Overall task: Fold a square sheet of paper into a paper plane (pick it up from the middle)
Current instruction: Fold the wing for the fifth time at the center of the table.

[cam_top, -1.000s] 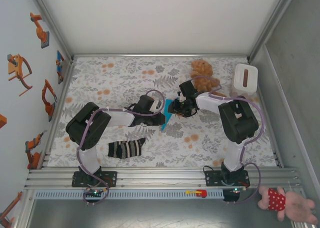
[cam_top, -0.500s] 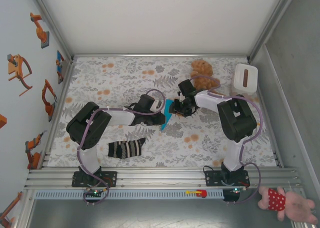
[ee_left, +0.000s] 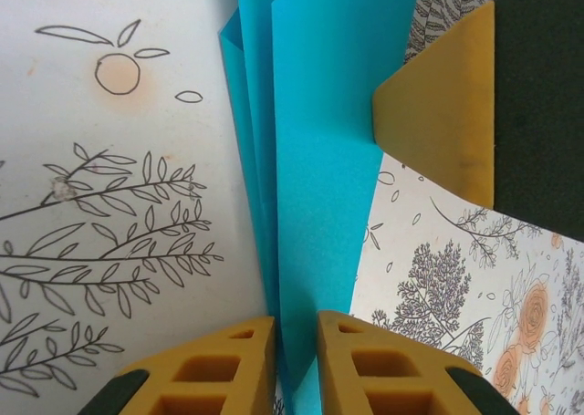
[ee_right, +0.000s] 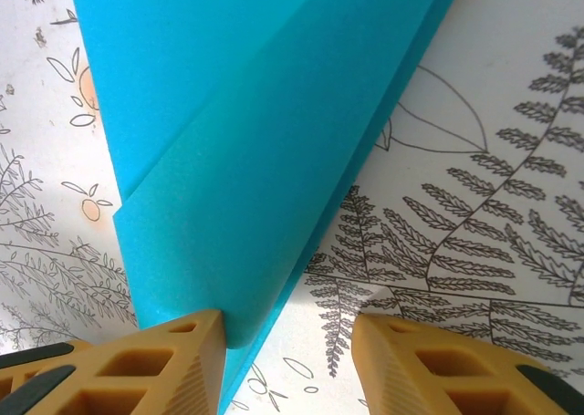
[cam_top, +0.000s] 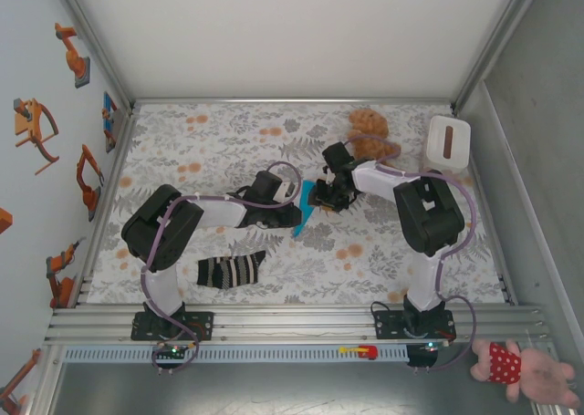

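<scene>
The turquoise-blue paper plane (cam_top: 308,202) lies as a narrow folded dart at the middle of the flowered table, between my two grippers. My left gripper (cam_top: 295,216) is slightly open at its pointed near end; in the left wrist view the paper plane (ee_left: 319,160) runs up from between the two yellow fingertips of the left gripper (ee_left: 295,322). My right gripper (cam_top: 327,194) stands open at the wide end. In the right wrist view a raised flap of the paper plane (ee_right: 237,141) rests against the left finger of the right gripper (ee_right: 287,324); the right finger is apart, over bare table.
A brown teddy bear (cam_top: 370,128) sits behind the right arm, with a white box (cam_top: 448,141) at the back right. A striped sock (cam_top: 231,270) lies near the front left. A pink toy (cam_top: 520,369) lies off the table, front right.
My right gripper's jaws have narrowed a little. The left gripper has stayed slightly open and in place.
</scene>
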You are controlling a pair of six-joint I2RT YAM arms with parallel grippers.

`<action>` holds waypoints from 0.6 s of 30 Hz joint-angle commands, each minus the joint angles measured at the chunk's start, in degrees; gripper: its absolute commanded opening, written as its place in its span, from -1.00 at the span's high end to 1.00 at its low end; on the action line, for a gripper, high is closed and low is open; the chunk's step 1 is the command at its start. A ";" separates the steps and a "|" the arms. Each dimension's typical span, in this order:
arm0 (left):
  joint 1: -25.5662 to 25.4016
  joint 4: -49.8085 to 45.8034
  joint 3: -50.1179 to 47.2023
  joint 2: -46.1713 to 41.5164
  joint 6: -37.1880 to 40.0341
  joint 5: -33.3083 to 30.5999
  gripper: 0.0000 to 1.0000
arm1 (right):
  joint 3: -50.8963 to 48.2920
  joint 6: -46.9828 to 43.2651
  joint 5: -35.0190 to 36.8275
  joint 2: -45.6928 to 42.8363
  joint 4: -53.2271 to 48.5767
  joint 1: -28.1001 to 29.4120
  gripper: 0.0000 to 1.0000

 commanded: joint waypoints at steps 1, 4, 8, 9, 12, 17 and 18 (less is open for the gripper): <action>-1.18 -2.49 -0.63 3.42 1.02 -0.66 0.58 | -3.18 -1.17 7.03 9.62 3.14 1.34 0.09; -1.18 -2.63 -0.91 3.09 1.25 -0.71 0.57 | -2.94 -1.55 7.12 9.88 2.97 1.53 0.01; -1.21 -2.83 -1.11 2.95 1.34 -0.93 0.56 | -2.41 -1.70 7.28 10.50 2.50 1.64 -0.02; -1.19 -2.83 -1.09 2.86 1.34 -0.92 0.56 | -2.28 -1.70 7.40 10.56 2.38 1.63 -0.02; -1.13 -3.11 -1.09 1.61 1.18 -1.09 0.53 | -2.09 -1.77 7.60 11.00 2.00 1.63 -0.02; -1.12 -3.61 -0.92 -3.28 0.57 -1.26 0.41 | -1.75 -1.79 8.43 11.29 1.26 1.69 -0.03; -1.15 -3.66 -0.92 -4.26 0.38 -1.51 0.38 | -1.67 -1.79 8.52 11.35 1.13 1.76 -0.03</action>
